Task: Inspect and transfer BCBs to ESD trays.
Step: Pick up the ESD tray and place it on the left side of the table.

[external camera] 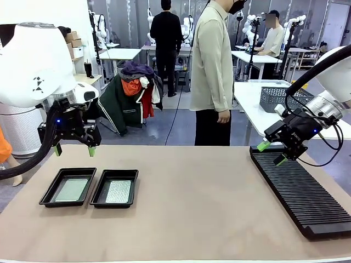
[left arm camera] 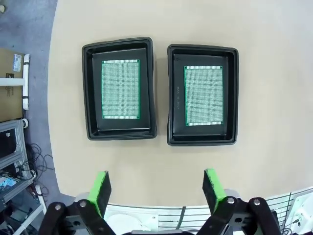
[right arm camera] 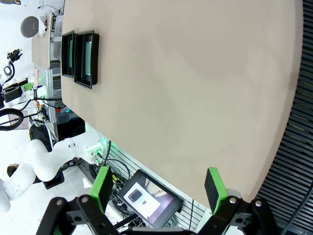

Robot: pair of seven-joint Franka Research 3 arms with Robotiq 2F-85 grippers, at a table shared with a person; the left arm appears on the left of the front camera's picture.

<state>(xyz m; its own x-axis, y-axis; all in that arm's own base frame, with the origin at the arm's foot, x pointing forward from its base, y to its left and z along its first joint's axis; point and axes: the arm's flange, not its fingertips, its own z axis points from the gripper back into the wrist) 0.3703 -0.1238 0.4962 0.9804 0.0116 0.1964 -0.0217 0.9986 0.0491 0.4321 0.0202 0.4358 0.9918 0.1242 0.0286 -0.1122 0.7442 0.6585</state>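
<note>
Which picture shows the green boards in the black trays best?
The left wrist view: it looks straight down on both boards. The front view shows them slanted and pale; the right wrist view shows thin slivers far off.

The table wore a tan-brown cover and stood on a grey floor. Past its far edge a person in a pale shirt and dark trousers stood facing right. To the left, a heap of dark, orange and red clothing lay piled near a white desk carrying cardboard boxes. On the right, a white table bore a grey mesh basket. Farther back, more people worked at white benches under even, bright light.
</note>
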